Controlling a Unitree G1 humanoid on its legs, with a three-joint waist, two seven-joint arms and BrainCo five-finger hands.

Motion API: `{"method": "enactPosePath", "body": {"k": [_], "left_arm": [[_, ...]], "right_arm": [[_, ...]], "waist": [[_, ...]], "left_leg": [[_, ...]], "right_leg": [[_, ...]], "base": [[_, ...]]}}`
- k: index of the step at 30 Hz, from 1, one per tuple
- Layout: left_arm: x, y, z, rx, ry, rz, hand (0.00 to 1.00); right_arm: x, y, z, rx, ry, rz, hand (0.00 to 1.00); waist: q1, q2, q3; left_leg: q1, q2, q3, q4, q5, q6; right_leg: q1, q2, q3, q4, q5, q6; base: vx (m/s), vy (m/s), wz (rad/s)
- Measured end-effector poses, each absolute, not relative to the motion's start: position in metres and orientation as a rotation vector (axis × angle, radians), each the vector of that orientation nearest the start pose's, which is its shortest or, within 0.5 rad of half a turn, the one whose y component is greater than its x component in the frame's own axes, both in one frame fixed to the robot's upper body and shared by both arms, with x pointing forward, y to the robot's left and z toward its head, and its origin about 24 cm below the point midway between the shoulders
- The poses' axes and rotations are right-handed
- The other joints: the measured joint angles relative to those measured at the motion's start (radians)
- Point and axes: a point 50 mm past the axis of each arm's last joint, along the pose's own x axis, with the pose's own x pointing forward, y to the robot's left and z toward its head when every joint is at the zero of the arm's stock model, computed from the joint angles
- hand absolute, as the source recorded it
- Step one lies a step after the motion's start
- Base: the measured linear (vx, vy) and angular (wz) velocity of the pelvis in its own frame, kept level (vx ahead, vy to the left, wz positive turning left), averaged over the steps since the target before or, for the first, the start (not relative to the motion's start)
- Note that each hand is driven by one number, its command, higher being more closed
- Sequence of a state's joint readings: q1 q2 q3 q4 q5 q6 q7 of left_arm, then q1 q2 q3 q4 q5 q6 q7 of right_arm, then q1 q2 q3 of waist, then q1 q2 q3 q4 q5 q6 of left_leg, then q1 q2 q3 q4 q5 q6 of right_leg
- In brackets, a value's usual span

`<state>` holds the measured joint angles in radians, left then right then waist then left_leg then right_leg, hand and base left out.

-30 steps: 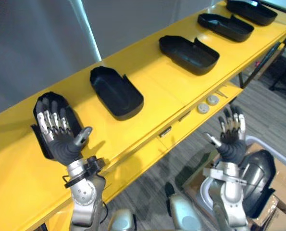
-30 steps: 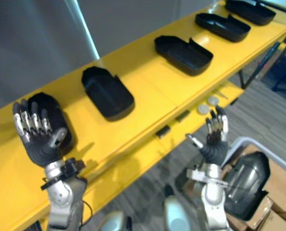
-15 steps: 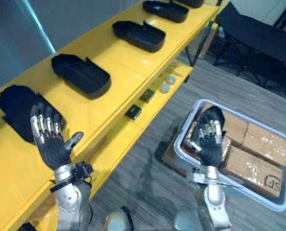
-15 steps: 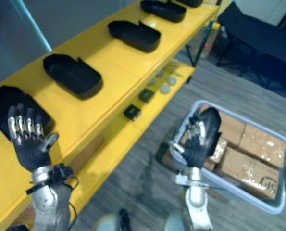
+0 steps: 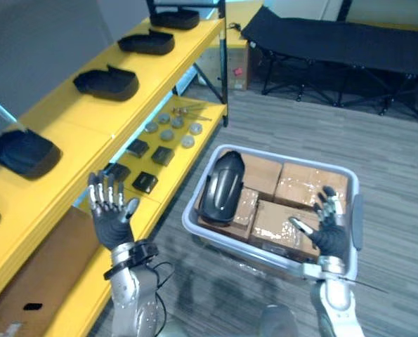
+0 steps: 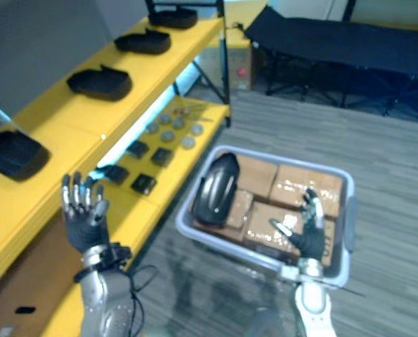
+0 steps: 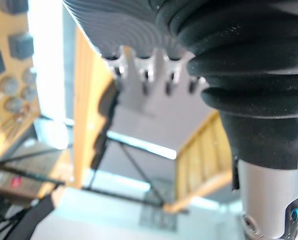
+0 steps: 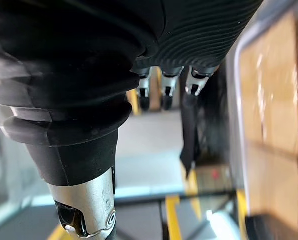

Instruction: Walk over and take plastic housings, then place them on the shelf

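The whole view had swung since a second before: then it looked along the yellow shelf (image 5: 61, 116) from close by, and now it took in the floor beside the shelf, so the camera had turned rather than the things. The left robot hand (image 5: 111, 215), earlier raised before a part on the top board, was now up in front of the lower board (image 5: 203, 142), fingers straight and spread, holding nothing. The right robot hand (image 5: 328, 230) was likewise raised with fingers apart and empty, over the near right rim of a grey bin (image 5: 237, 246) on the floor.

One black housing (image 5: 221, 185), a smooth, rounded, glossy shell, lay tilted in the left part of the bin on top of cardboard boxes (image 5: 307, 188) that packed it. More housings (image 5: 107, 83), open dark trays, sat well apart in a row on the top board.

Round discs (image 5: 171, 130) and small black blocks (image 5: 145, 182) lay on the lower board. A black cot (image 5: 321, 38) stood beyond the bin.
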<state>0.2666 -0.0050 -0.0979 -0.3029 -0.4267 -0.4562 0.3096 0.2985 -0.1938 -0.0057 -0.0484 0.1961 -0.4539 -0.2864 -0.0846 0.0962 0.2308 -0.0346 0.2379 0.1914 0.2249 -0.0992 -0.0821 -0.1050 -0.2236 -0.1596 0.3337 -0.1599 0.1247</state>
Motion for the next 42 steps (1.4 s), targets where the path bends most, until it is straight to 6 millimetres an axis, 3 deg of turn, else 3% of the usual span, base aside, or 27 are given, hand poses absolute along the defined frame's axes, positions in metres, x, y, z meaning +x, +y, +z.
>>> {"method": "enactPosePath", "body": {"k": [1,3,5,6,9,13,15,18,20,24,28,33,37,42], "left_arm": [[0.19,0.173,0.084,-0.523,-0.412,0.37,0.0],[0.19,0.173,0.08,-0.515,-0.393,0.358,0.0],[0.191,0.173,0.077,-0.496,-0.372,0.326,0.0],[0.191,0.174,0.078,-0.451,-0.371,0.302,0.0],[0.195,0.173,0.08,-0.402,-0.366,0.246,0.0],[0.204,0.164,0.083,-0.378,-0.365,0.197,0.0],[0.209,0.156,0.085,-0.385,-0.364,0.16,0.0],[0.214,0.138,0.088,-0.408,-0.364,0.076,0.0],[0.218,0.123,0.088,-0.42,-0.354,0.002,0.0],[0.223,0.105,0.093,-0.425,-0.352,-0.107,0.0],[0.225,0.095,0.091,-0.423,-0.339,-0.155,0.0],[0.227,0.092,0.085,-0.417,-0.309,-0.177,0.0],[0.233,0.085,0.087,-0.404,-0.311,-0.217,0.0],[0.234,0.083,0.078,-0.395,-0.264,-0.22,0.0]], "right_arm": [[0.182,-0.218,0.039,0.018,-0.218,-0.37,0.0],[0.19,-0.224,0.041,0.025,-0.232,-0.398,0.0],[0.197,-0.221,0.038,0.048,-0.21,-0.421,0.0],[0.201,-0.218,0.033,0.064,-0.178,-0.424,0.0],[0.209,-0.211,0.024,0.104,-0.111,-0.42,0.0],[0.22,-0.21,-0.006,0.079,0.058,-0.422,0.0],[0.235,-0.21,-0.006,0.068,0.077,-0.422,0.0],[0.268,-0.212,0.008,0.044,0.058,-0.434,0.0],[0.297,-0.218,0.029,0.013,0.031,-0.458,0.0],[0.333,-0.225,0.06,-0.032,0.021,-0.493,0.0],[0.348,-0.231,0.077,-0.061,0.013,-0.511,0.0],[0.361,-0.239,0.096,-0.093,0.004,-0.525,0.0],[0.376,-0.252,0.118,-0.139,0.032,-0.558,0.0],[0.378,-0.258,0.111,-0.171,0.144,-0.562,0.0]], "waist": [[0.006,0.006,-0.004],[0.04,0.01,-0.004],[0.045,-0.012,0.009],[0.05,-0.027,0.015],[0.051,-0.039,0.022],[0.067,-0.03,0.04],[0.068,-0.024,0.066],[0.08,-0.025,0.105],[0.105,-0.021,0.132],[0.132,-0.011,0.161],[0.158,-0.002,0.177],[0.169,0.004,0.184],[0.19,0.019,0.234],[0.199,0.031,0.243]], "left_leg": [[0.005,-0.005,-0.024,-0.034,-0.002,0.0],[0.011,-0.017,-0.038,-0.117,0.004,-0.057],[0.024,-0.031,-0.025,-0.105,0.01,-0.067],[0.035,-0.039,-0.021,-0.095,0.006,-0.07],[0.027,-0.052,-0.019,-0.063,-0.029,-0.065],[-0.029,-0.053,-0.028,-0.01,-0.048,-0.062],[-0.051,-0.055,-0.045,-0.003,-0.047,-0.064],[-0.075,-0.056,-0.084,0.0,-0.039,-0.069],[-0.093,-0.057,-0.1,0.007,-0.035,-0.07],[-0.134,-0.063,-0.137,0.03,-0.024,-0.076],[-0.143,-0.078,-0.154,0.031,-0.016,-0.075],[-0.163,-0.082,-0.183,0.052,-0.016,-0.074],[-0.18,-0.084,-0.2,0.068,-0.014,-0.068],[-0.208,-0.084,-0.214,0.068,0.0,-0.063]], "right_leg": [[-0.006,0.011,-0.002,-0.022,0.017,0.002],[-0.031,0.035,0.028,-0.103,0.105,0.024],[0.008,0.03,0.039,-0.186,0.163,0.033],[0.035,0.024,0.034,-0.232,0.194,0.036],[0.07,0.013,0.027,-0.308,0.24,0.043],[0.071,0.013,0.017,-0.37,0.286,0.042],[0.069,0.013,0.002,-0.379,0.296,0.041],[0.07,0.017,-0.029,-0.381,0.301,0.037],[0.066,0.018,-0.039,-0.38,0.304,0.036],[0.058,0.015,-0.077,-0.378,0.309,0.036],[0.059,0.001,-0.097,-0.37,0.309,0.036],[0.054,-0.003,-0.149,-0.338,0.306,0.032],[0.046,-0.008,-0.175,-0.312,0.302,0.027],[0.025,-0.009,-0.194,-0.298,0.3,0.026]], "base": [[-0.03,-0.005,-0.22],[-0.01,0.071,-0.48],[0.01,0.154,-0.44],[-0.02,0.153,-0.36],[-0.03,0.087,-0.14],[-0.04,0.039,0.02],[-0.06,0.007,0.19],[-0.05,-0.009,0.26],[-0.04,0.001,0.2],[-0.02,0.008,0.2],[-0.01,0.025,0.17],[-0.02,0.016,0.13],[-0.1,0.016,0.11],[-0.07,0.001,0.08]]}}
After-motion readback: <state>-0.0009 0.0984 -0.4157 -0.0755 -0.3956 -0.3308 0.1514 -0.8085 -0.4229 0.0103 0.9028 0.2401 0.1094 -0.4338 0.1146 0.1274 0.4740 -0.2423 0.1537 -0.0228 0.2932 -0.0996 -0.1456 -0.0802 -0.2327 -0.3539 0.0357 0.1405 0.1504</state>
